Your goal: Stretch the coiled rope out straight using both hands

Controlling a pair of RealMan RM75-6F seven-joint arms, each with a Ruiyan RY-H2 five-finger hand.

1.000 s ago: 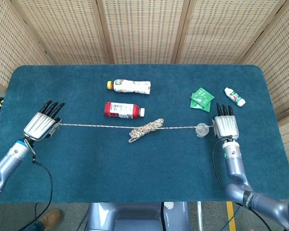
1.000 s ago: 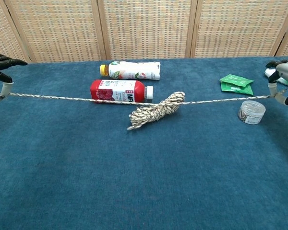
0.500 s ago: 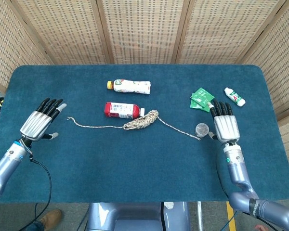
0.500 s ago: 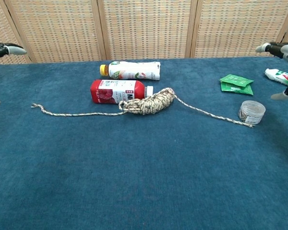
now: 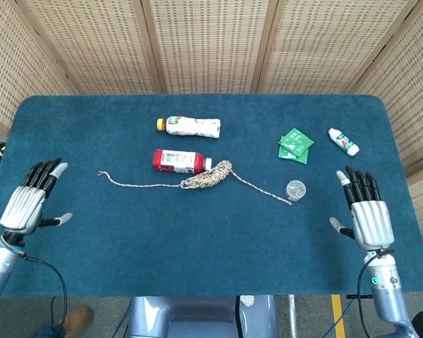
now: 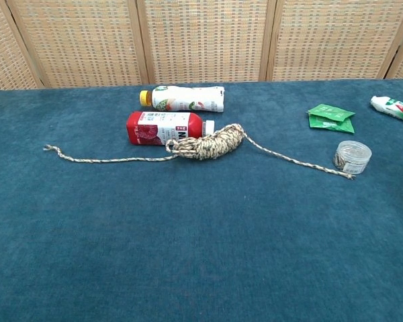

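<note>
The speckled rope (image 5: 208,176) (image 6: 208,144) lies slack on the blue table, a coiled bundle in its middle touching the red bottle's cap. One loose end (image 5: 101,174) trails left, the other (image 5: 289,203) ends beside a small clear jar. My left hand (image 5: 28,204) hovers near the table's left edge, fingers spread, holding nothing. My right hand (image 5: 366,215) is near the right front edge, also spread and empty. Both hands are well away from the rope ends. Neither hand shows in the chest view.
A red bottle (image 5: 180,161) lies just behind the coil, a white bottle (image 5: 190,127) farther back. The clear jar (image 5: 295,189) sits by the right rope end. Green sachets (image 5: 295,145) and a small white tube (image 5: 343,141) lie at the back right.
Both hands let go of the taut rope, which fell slack with its coil near the red bottle. Both hands then drew back toward the table's front corners, out of the chest view.
</note>
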